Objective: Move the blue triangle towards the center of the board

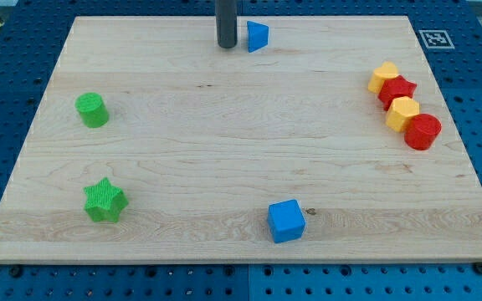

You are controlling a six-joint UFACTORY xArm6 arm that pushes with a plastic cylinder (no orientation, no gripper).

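Observation:
The blue triangle (258, 36) lies near the top edge of the wooden board (224, 125), a little right of the middle. My tip (225, 46) stands just left of it, a small gap apart, at about the same height in the view. The rod rises straight out of the view's top.
A blue cube (286, 221) sits near the bottom edge. A green cylinder (92, 109) and a green star (105, 201) are at the left. At the right lie a yellow heart (383, 77), a red star (397, 90), a yellow hexagon (403, 113) and a red cylinder (423, 131).

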